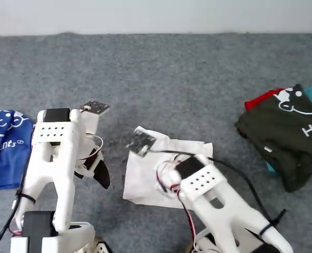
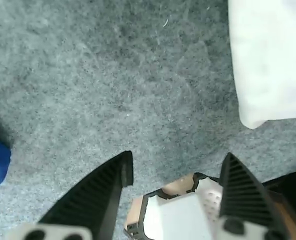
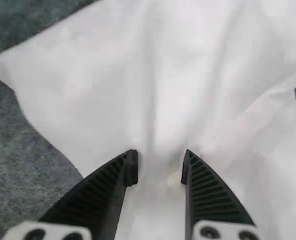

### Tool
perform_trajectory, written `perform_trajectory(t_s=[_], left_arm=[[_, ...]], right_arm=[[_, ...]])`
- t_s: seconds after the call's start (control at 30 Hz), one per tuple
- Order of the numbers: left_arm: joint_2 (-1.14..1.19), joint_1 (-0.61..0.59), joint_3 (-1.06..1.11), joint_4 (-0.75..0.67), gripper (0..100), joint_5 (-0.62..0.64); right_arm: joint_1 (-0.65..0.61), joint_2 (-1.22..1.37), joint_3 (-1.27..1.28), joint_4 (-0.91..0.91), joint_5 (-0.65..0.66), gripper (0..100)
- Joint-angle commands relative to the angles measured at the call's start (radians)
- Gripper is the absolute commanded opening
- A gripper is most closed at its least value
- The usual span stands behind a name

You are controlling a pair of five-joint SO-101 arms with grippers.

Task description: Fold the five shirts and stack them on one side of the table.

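**Grey Counter, White Shirt: Handling Notes**

Grey, felt-like covering on the counter (image 1: 172,79) gives friction, so cloth is likely to drag rather than slide. The white shirt (image 1: 143,174) lies at the centre, partly folded, with loose corners. Judged thin, light and limp, it will sag from any single hold and keep no crease unaided.

The right claw (image 3: 158,167) is part open over a raised ridge of this shirt, with wrinkles radiating from it. The left claw (image 2: 178,165) stands apart over bare counter, just beside the shirt's edge.

Recommended hold: a corner or a folded edge, taken through both layers.

A blue shirt (image 1: 6,147) lies at one side. A dark stack (image 1: 282,142) lies at the other.
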Motion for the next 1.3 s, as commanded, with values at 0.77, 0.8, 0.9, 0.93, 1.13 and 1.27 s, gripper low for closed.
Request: perform_trajectory(t_s=[0.77,0.8,0.9,0.93,1.13,1.27], left_arm=[[-0.026,0.178,-0.036,0.011,27,-0.006],[-0.026,0.196,-0.041,0.009,27,0.009],[-0.032,0.236,-0.081,-0.04,27,0.1],[-0.032,0.244,-0.105,-0.06,27,0.144],[-0.023,0.341,-0.17,-0.173,28,0.264],[-0.021,0.431,-0.119,-0.184,28,0.265]], right_arm=[[0.354,-0.018,-0.034,-0.209,0.181,15.7],[0.344,-0.022,-0.034,-0.174,0.18,15.7],[0.266,-0.019,-0.026,-0.061,0.18,15.8],[0.236,-0.016,-0.02,-0.035,0.18,15.8],[0.085,-0.024,0.005,0.005,0.057,15.8],[0.051,-0.024,-0.023,0.021,0.038,15.8]])
